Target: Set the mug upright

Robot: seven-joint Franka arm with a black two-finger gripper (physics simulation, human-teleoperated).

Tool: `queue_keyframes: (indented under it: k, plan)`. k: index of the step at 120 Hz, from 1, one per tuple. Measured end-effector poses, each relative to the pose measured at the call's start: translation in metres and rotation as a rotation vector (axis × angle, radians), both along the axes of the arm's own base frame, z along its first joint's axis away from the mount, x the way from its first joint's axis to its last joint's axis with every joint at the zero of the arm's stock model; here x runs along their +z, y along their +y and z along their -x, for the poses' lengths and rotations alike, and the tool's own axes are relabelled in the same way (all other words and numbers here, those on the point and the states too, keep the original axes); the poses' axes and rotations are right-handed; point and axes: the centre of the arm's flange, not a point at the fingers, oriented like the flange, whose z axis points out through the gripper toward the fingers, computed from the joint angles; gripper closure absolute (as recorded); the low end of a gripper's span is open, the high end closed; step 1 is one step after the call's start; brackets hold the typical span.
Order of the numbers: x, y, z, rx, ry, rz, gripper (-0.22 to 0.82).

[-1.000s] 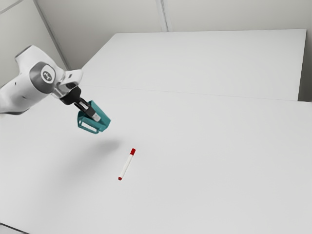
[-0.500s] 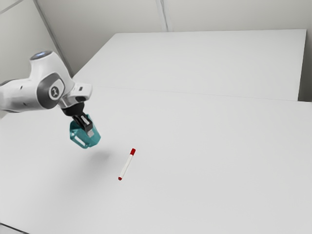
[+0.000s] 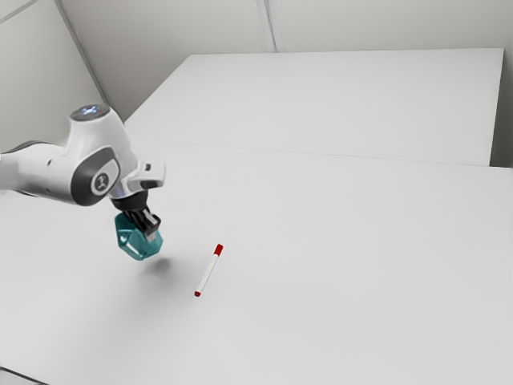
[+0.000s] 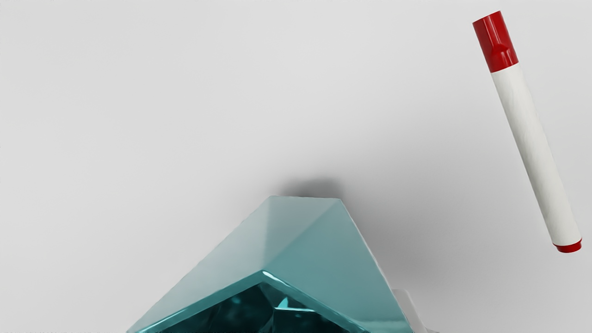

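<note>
My gripper (image 3: 147,228) is shut on the teal faceted mug (image 3: 138,245) and points down in the exterior view. The mug hangs just above the table, with a shadow close by its base, and leans somewhat. From the wrist view, the mug (image 4: 319,240) shows its outer facets and part of its dark inside, the rim facing the camera. A pale piece of one of my gripper's fingers (image 4: 408,309) lies against the mug's side; the other finger is hidden there.
A white marker with red ends (image 3: 209,271) lies on the white table (image 3: 337,273), toward the exterior view's right from the mug. The same marker (image 4: 532,143) lies a short way from the mug. A pale wall stands behind the table.
My hand has swung from a slanted pose to a steeper downward one and come lower, carrying the mug down and turning it more upright. The marker has stayed still.
</note>
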Motion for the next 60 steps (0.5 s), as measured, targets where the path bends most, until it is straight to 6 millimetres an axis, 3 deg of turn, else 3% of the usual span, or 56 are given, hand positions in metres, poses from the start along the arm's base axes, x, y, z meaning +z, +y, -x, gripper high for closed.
queue_keyframes:
  k: [60]
  plan:
    - [-0.033, -0.018, 0.002, 0.066, -0.043, -0.085, 0.79]
